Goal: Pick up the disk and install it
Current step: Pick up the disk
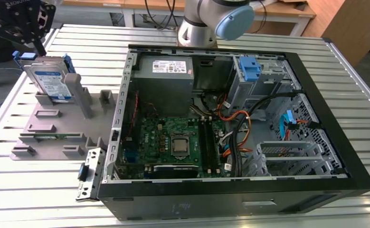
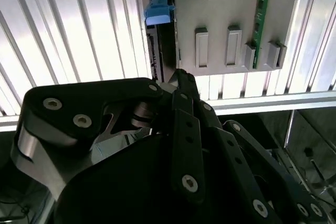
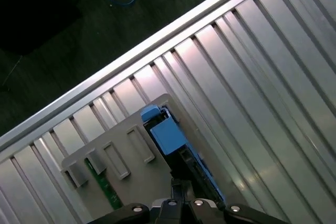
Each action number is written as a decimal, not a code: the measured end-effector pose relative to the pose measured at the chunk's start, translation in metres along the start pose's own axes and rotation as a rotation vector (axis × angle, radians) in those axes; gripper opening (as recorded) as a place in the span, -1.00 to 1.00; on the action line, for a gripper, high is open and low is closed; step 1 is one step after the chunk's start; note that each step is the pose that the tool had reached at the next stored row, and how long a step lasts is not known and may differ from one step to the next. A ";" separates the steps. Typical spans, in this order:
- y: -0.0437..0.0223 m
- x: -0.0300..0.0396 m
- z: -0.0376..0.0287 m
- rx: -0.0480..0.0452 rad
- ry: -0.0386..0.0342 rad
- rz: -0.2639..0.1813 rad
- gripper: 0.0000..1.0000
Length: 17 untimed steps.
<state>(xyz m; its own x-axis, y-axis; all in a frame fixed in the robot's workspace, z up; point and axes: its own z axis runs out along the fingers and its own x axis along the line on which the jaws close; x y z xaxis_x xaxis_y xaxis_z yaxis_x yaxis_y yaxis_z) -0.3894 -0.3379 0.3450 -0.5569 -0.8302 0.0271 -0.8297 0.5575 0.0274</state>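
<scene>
While the disk (image 1: 47, 71) stands on edge in the grey holder (image 1: 58, 135) on the counter (image 1: 33, 190), at the exterior view's left of the open computer case (image 1: 235, 197), the claw (image 1: 39, 49) hangs at its top edge; it is clenched shut on nothing. A good pick probably needs a square hold and a straight lift clear of the holder. The disk's white-and-blue label (image 1: 52, 84) carries print too small to read.
</scene>
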 end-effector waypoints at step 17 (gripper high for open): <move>0.0000 0.0000 0.0004 0.0043 0.0047 -0.136 -0.79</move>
<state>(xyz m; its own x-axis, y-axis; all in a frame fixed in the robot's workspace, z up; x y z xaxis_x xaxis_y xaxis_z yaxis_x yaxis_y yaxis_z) -0.3894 -0.3379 0.3446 -0.4393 -0.8979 0.0281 -0.8976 0.4400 0.0268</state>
